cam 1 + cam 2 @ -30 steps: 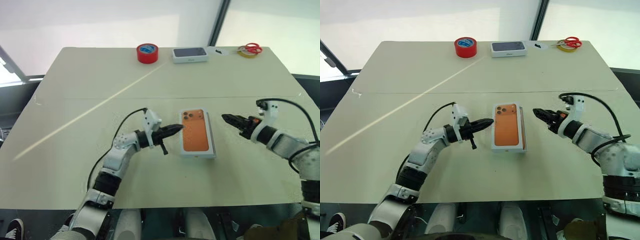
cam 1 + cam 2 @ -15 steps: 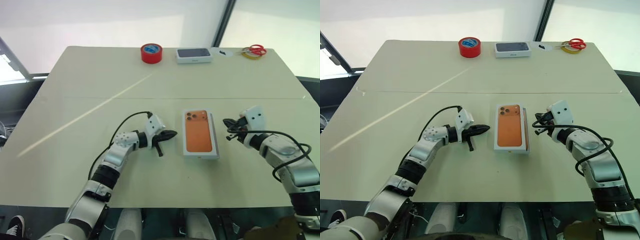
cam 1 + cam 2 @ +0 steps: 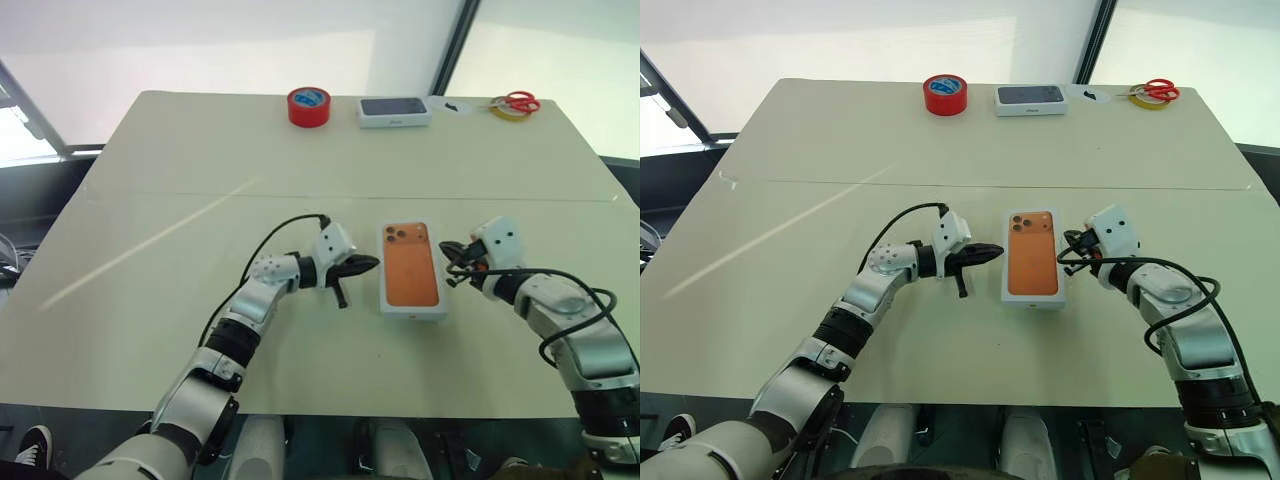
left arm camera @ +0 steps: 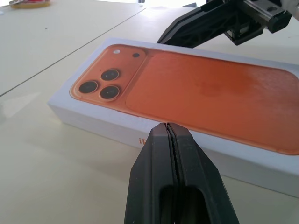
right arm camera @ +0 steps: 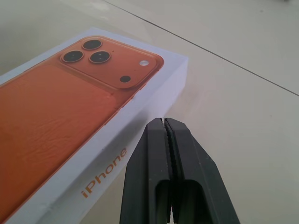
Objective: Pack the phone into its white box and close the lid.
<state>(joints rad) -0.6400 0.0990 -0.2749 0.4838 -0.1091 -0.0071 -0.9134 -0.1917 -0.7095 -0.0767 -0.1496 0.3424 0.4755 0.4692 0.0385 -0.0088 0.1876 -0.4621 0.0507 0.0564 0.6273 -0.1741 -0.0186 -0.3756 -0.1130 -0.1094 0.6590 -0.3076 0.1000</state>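
Two closed tools (image 3: 370,264) (image 3: 447,248) flanking lid (image 3: 412,278)

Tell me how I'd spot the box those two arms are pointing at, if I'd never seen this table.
Start at the big pale table and look to its near middle, between the two black grippers. There lies a closed white box whose top bears an orange phone picture with three dark lenses. The other white box, at the far edge beside the red tape roll, has a dark picture.

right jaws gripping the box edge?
No. In the right wrist view the right gripper has its jaws shut on nothing, beside the long side wall of the white box and apart from it.
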